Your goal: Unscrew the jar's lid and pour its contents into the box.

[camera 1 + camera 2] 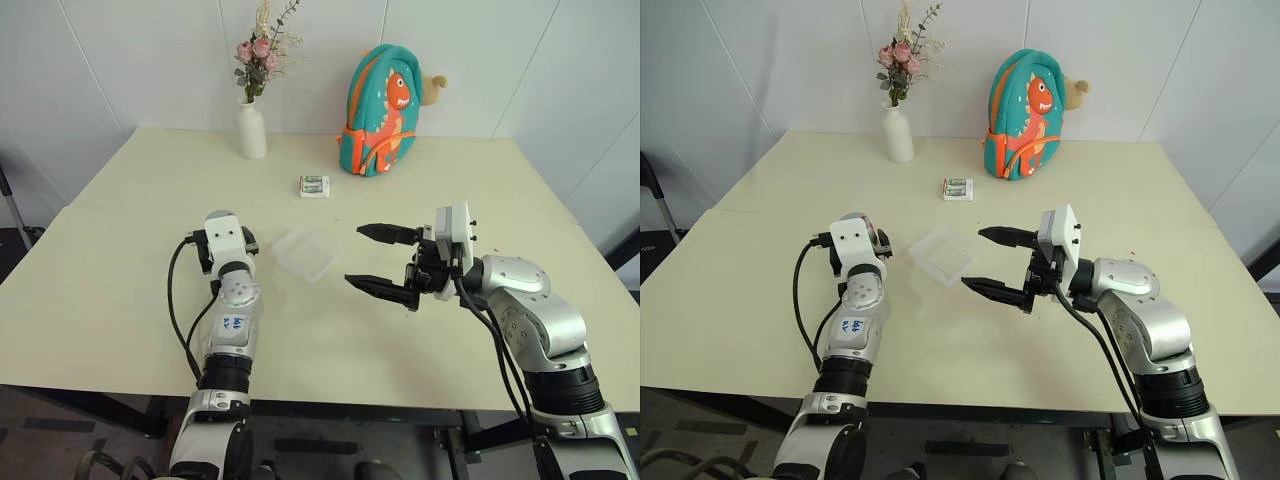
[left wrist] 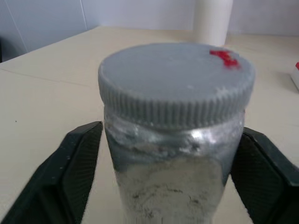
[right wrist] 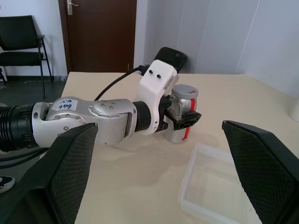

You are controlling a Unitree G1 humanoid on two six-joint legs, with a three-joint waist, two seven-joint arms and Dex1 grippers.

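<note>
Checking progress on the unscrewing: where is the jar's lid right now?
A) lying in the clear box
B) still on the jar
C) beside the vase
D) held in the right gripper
B: the grey lid sits on the jar between the left gripper's fingers.

Jar [image 3: 181, 119] upright, grey lid [image 2: 176, 79] on; clear box [image 1: 308, 253] beside

Cream table [image 1: 120, 290], box [image 1: 308, 253], vase [image 1: 251, 130], backpack [image 1: 380, 110]

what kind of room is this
Probably an office or lab room set up for robot trials: a plain cream table against white panel walls, a dark wooden door, and a black visitor chair beside it.
</note>
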